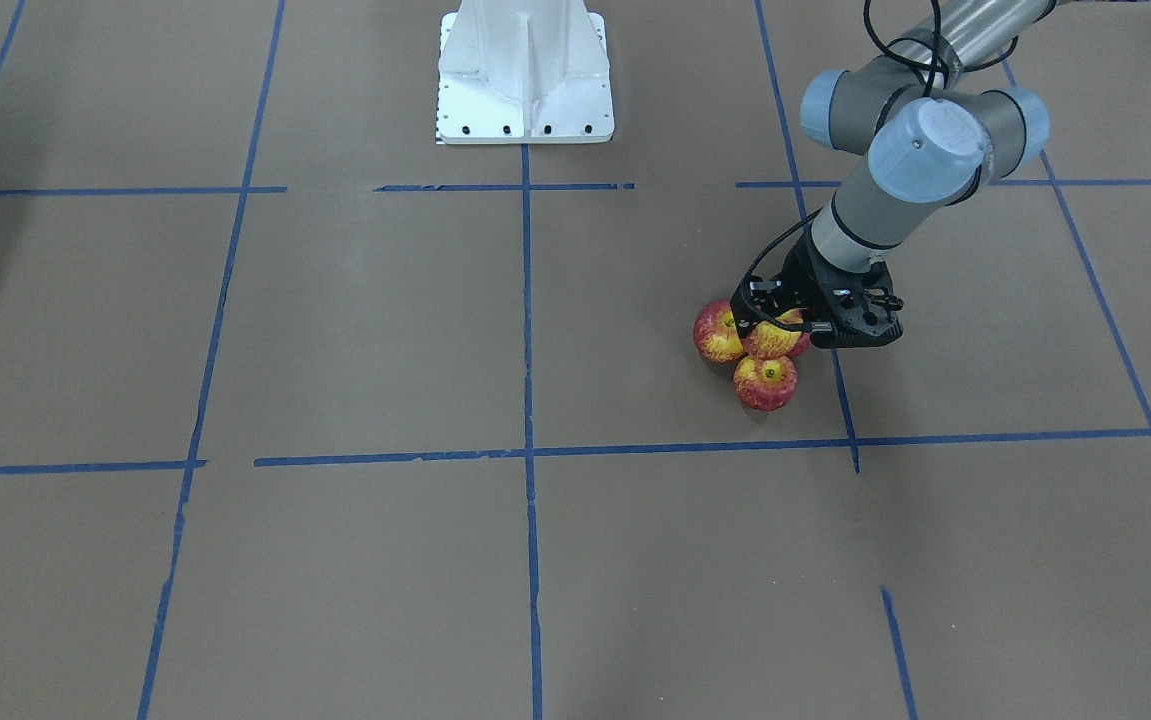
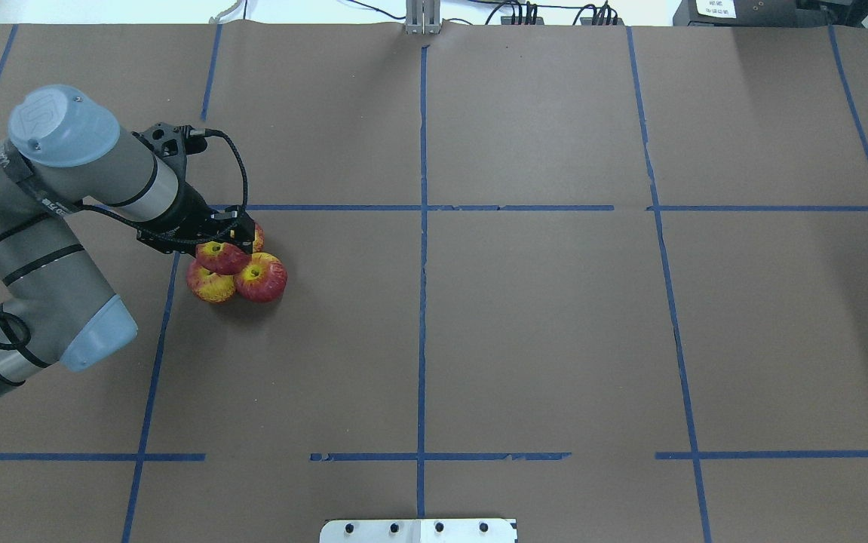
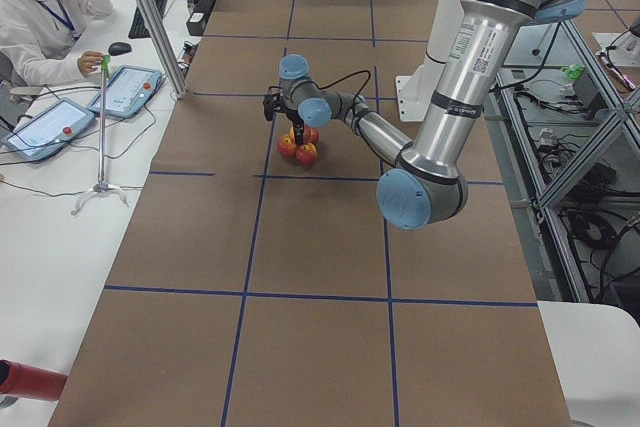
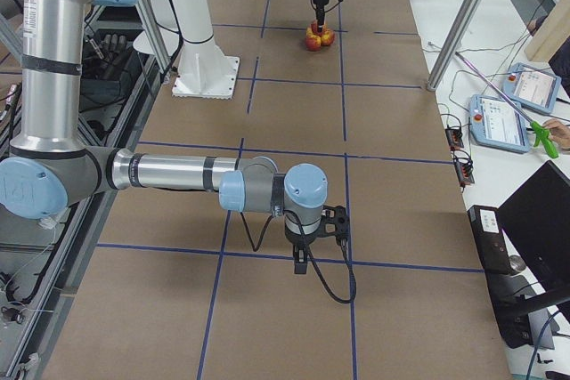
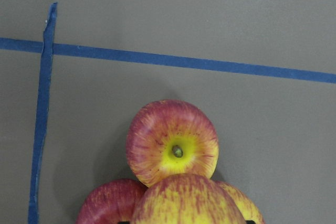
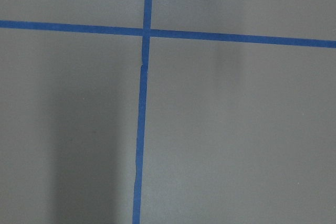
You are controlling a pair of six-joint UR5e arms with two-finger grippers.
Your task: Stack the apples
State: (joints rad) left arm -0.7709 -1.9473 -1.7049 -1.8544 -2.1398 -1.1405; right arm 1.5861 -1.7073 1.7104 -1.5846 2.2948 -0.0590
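Several red-and-yellow apples cluster on the brown table. In the overhead view two of the lower apples lie at the front [image 2: 211, 285] [image 2: 262, 277], and another peeks out behind the gripper [image 2: 256, 235]. My left gripper [image 2: 226, 240] stands straight over them, shut on the top apple [image 2: 221, 256], which rests on the lower ones. The front view shows the gripper [image 1: 777, 322], the top apple [image 1: 775, 338] and two lower apples [image 1: 717, 332] [image 1: 765, 382]. In the left wrist view the held apple [image 5: 186, 200] fills the bottom edge. My right gripper [image 4: 303, 260] points down over bare table far away; I cannot tell whether it is open.
The white robot base [image 1: 525, 75] stands at the table's near edge. Blue tape lines [image 2: 422, 226] grid the brown paper. An operator [image 3: 40, 7] sits at a side desk with tablets [image 3: 125, 92], beside a metal pole [image 3: 150, 17].
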